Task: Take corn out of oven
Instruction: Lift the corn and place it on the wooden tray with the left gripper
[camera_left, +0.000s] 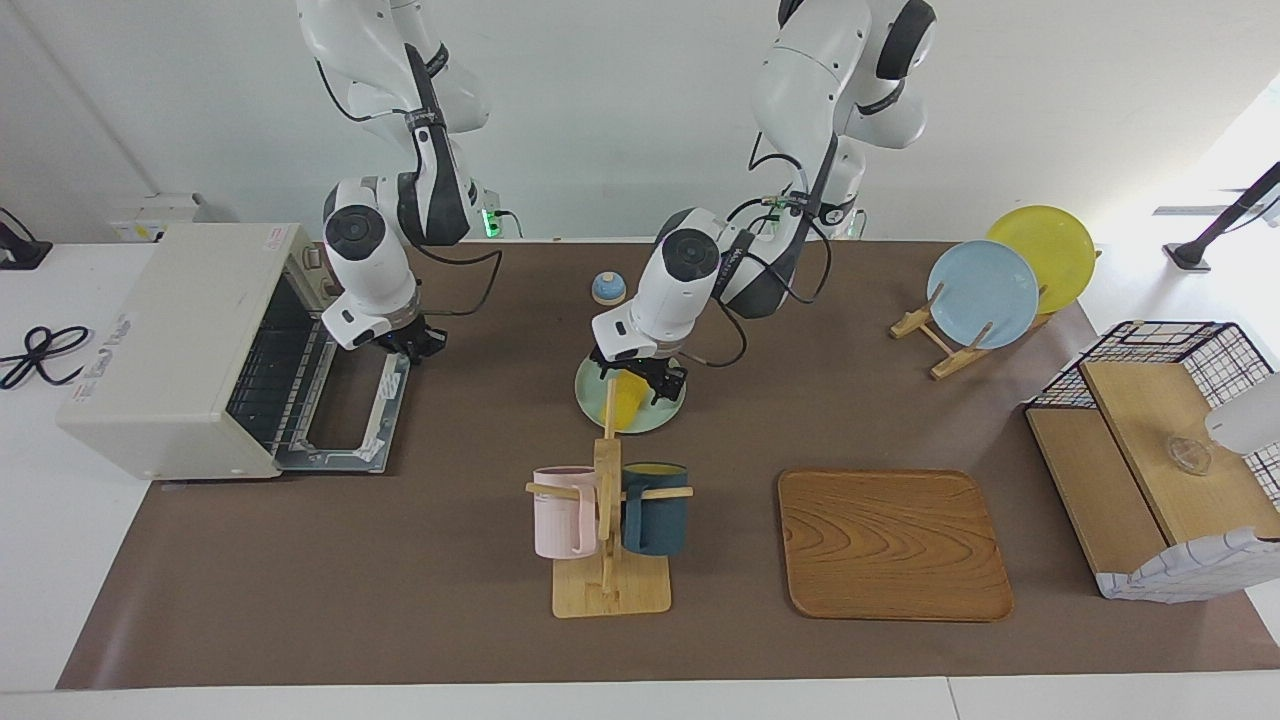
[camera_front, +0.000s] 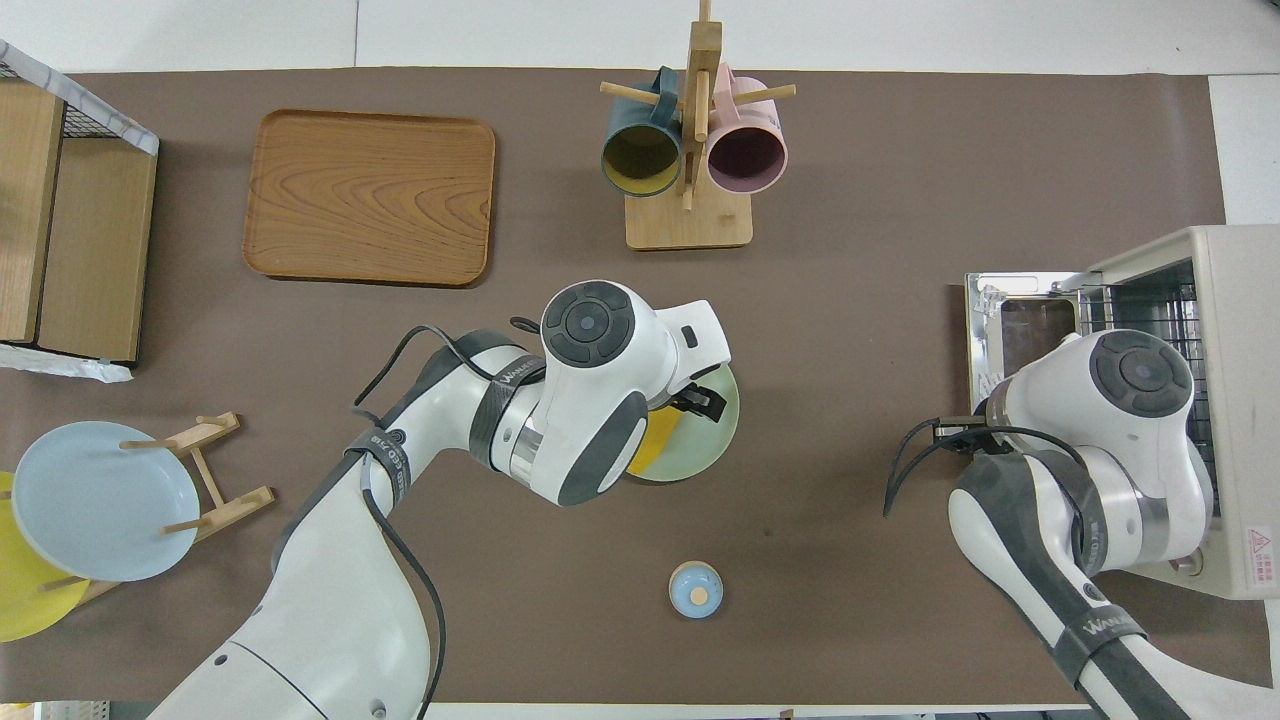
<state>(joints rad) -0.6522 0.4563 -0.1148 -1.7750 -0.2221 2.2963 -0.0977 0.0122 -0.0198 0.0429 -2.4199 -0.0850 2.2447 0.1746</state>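
The yellow corn lies on a pale green plate in the middle of the table. It also shows in the overhead view, partly under the left arm. My left gripper is right over the corn, its fingers spread wider than the cob. The off-white oven stands at the right arm's end with its door folded down, its wire rack bare. My right gripper hangs by the door's edge nearer the robots.
A mug tree with a pink and a dark blue mug stands farther from the robots than the plate. Beside it lies a wooden tray. A plate rack, a wire basket and a small blue knob are also here.
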